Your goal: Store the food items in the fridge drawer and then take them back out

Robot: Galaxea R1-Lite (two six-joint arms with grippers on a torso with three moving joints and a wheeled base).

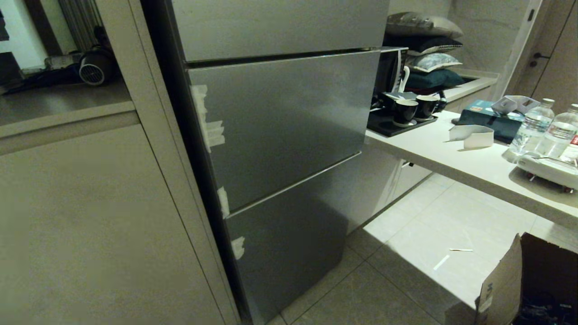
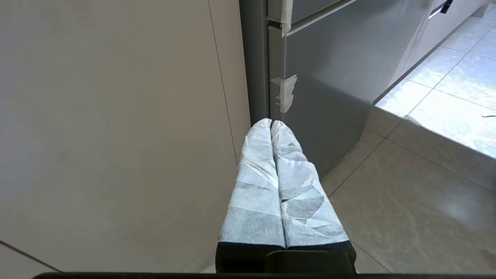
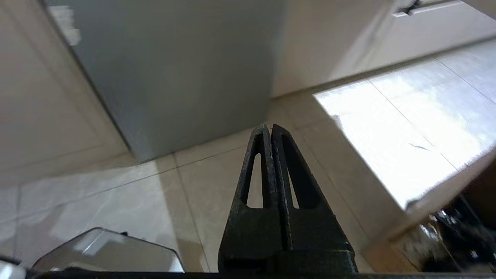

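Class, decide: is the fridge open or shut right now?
Shut: the fridge fronts sit flush, only thin seams between them, and no drawer shows.

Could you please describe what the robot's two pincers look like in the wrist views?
The left pincer has two long tapered fingers wrapped in wrinkled white tape or paper, on a black base. The right pincer is bare black, rough-surfaced, with two tapered fingers, each with a long slot cut through it, on a black base. No cables or markings show.
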